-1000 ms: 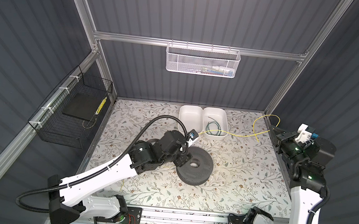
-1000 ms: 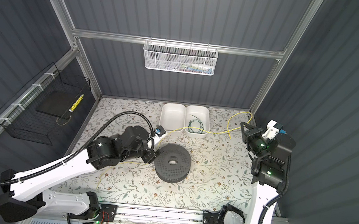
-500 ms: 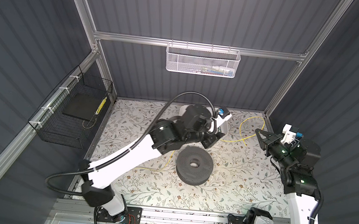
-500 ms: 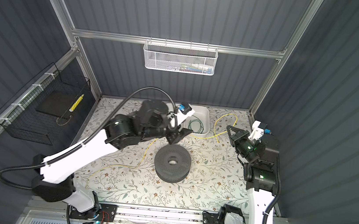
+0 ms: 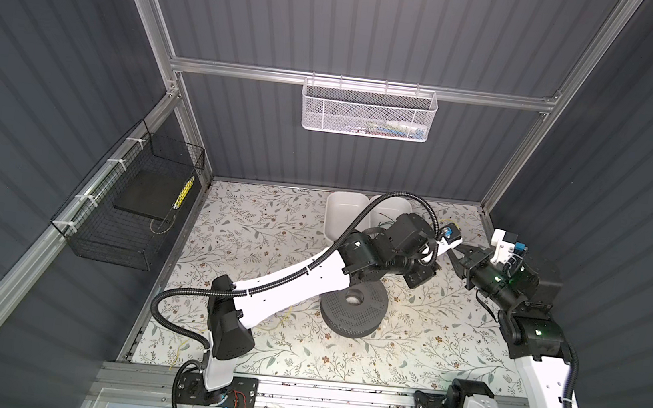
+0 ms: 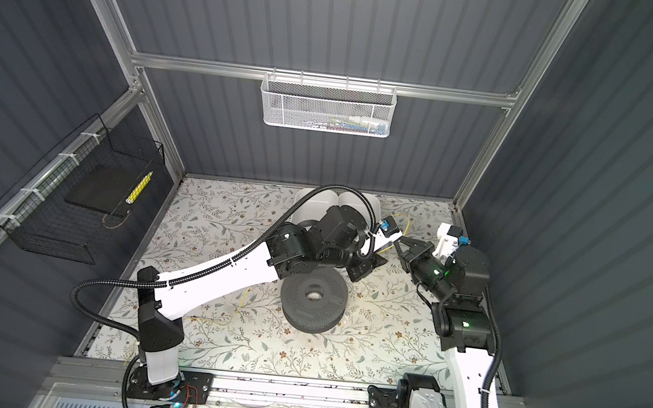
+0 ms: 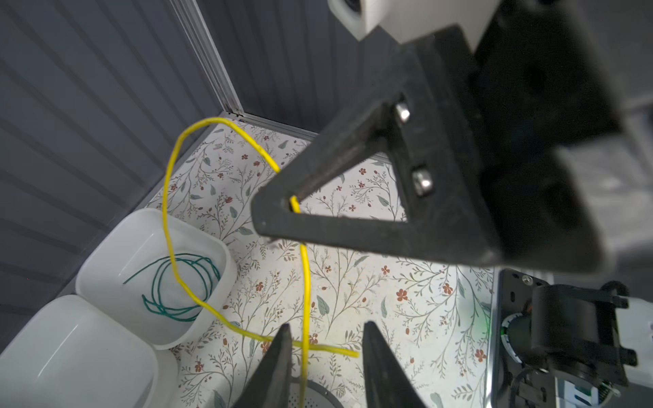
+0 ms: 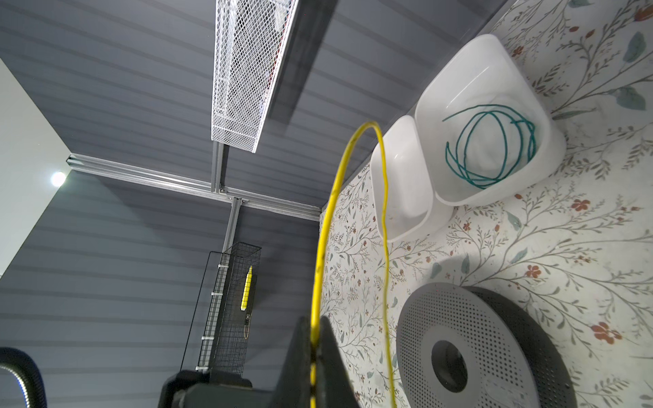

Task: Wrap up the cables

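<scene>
Left tool (image 7: 327,326) stands open in its wrist view, with the yellow cable (image 7: 307,282) passing between the fingers (image 7: 279,356). The green cable (image 7: 159,286) lies coiled in a bin (image 7: 106,254). On the right wrist I see the right tool (image 8: 315,332) clamped on the yellow one. In both top views the left arm (image 5: 299,281) reaches across the counter (image 5: 263,227), its wrist beside the right tool.

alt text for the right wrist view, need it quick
The right gripper is shut on the yellow cable, which arcs up and drops back down over the floral mat. The green cable lies coiled in a white bin, near a grey perforated spool.
</scene>
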